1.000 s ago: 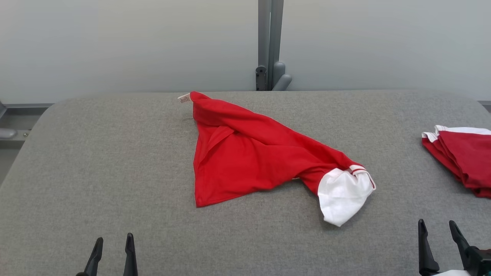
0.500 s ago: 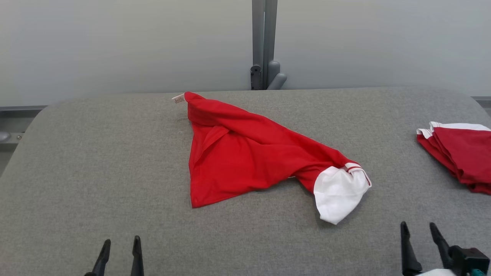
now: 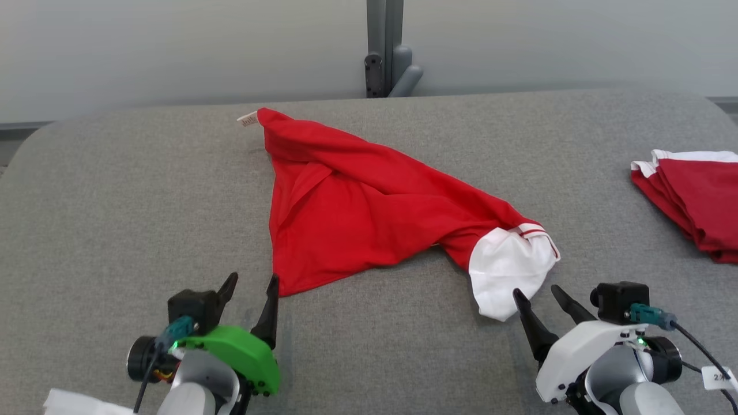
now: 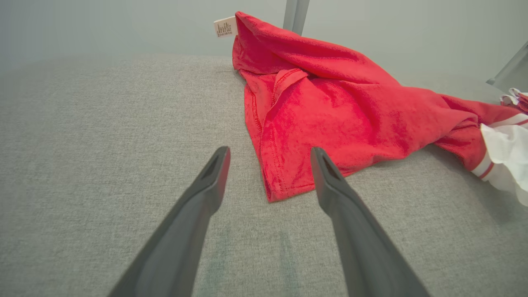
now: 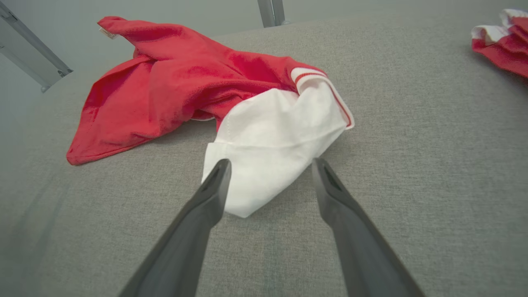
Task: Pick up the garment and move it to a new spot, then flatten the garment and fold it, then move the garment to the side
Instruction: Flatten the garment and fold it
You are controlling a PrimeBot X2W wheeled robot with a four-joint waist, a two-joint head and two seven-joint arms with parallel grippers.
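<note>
Red shirt crumpled on grey table | left gripper, right gripper: wide open, empty | best pinch hem corner and white sleeve; lift evenly

Left fingers, right fingers nearer garment

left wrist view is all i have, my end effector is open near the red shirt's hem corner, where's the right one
Observer: The right end effector sits close by the near tip of the red shirt's white sleeve, pointing at it.
Operator: gripping it yet
Observer: No, its jaws stand apart and the sleeve lies loose on the table.
Operator: anything else out there
Observer: A second red and white garment lies folded near the table's right edge, apart from the shirt.
</note>
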